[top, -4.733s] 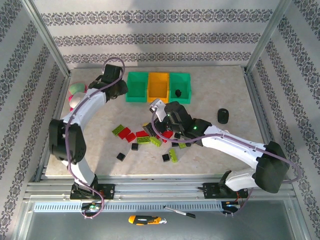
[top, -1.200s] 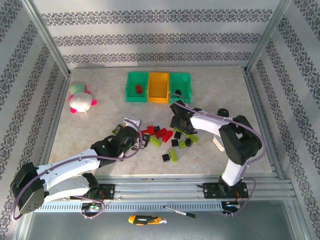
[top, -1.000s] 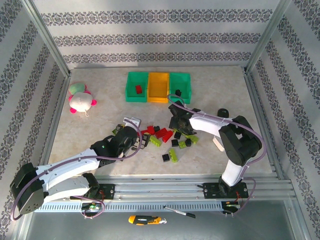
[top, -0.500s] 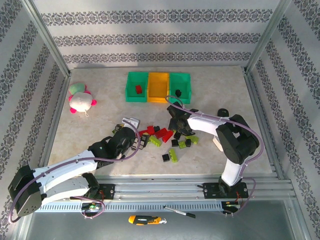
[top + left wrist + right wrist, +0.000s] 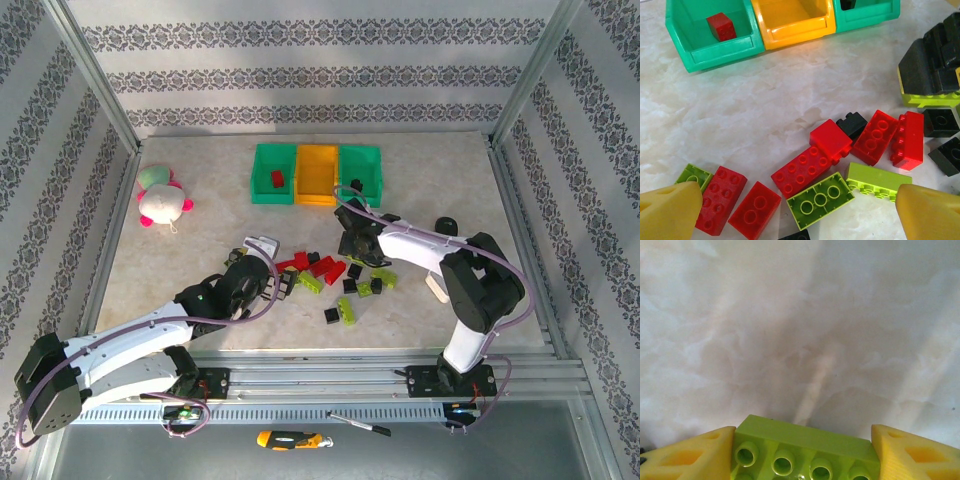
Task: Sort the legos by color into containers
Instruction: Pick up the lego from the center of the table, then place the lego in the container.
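**Lime brick between the right jaws, grip unclear**

The right gripper's yellow fingers flank a lime brick that fills their gap. Its lower half is cut off, so I cannot tell whether they press it. The left gripper gapes wide, holding nothing, with legos strewn between and ahead of its jaws. Farther ahead the bins are cropped; the left one holds a red brick.
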### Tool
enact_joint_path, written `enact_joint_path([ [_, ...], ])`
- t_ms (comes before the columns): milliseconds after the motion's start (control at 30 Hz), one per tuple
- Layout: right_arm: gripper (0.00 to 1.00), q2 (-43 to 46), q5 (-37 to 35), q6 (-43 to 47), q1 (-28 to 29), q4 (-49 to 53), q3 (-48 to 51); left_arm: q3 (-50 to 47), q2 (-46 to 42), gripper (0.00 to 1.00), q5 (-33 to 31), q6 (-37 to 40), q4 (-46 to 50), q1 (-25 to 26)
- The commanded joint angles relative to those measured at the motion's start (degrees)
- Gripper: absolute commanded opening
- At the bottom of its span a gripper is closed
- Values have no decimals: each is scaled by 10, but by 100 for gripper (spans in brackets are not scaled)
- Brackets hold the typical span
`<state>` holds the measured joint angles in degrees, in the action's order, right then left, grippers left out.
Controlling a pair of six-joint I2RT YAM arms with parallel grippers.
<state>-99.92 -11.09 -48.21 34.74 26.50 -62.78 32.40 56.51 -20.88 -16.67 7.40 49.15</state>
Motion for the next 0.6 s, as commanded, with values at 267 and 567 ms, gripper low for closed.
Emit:
enact_joint_path([
  [267,62,-95,-54,146,-11,-103,-236,-25,-4,99,-19,-23,-32,9],
  [567,62,-249,-29,179,-47,-105,-413,-22,-12,99,-25,-22,-14,9],
])
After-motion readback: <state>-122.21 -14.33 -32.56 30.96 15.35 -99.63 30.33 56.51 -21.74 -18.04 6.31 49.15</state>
